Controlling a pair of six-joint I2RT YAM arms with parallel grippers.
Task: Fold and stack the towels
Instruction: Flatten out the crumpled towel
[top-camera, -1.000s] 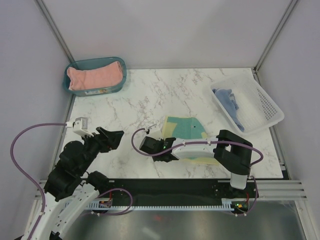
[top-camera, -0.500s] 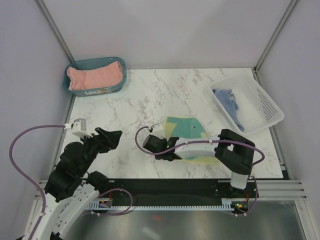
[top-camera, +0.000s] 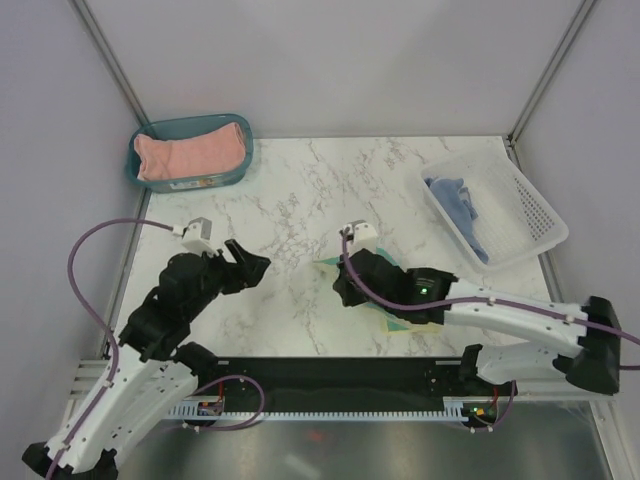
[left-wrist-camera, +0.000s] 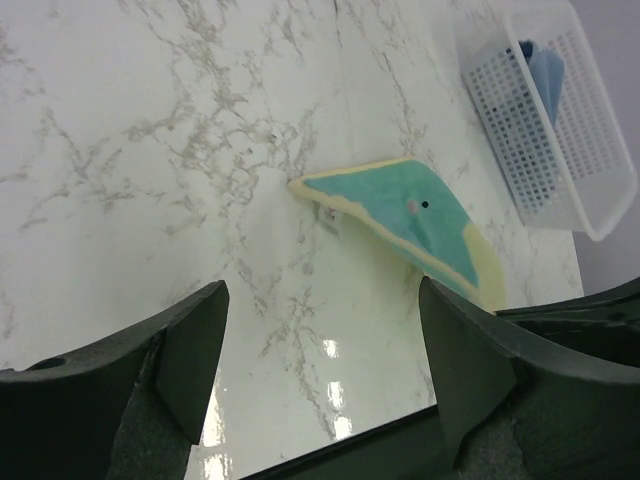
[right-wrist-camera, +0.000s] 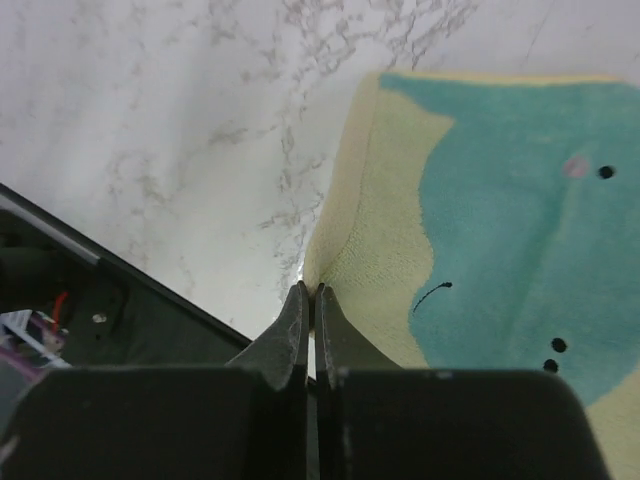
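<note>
No legible text, labels, brands, numbers or signs in any view

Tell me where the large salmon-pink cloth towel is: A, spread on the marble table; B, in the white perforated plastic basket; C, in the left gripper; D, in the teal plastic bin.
D: the salmon-pink towel lies inside the teal plastic bin at the far left corner of the table; the white perforated basket holds a light blue towel.
</note>
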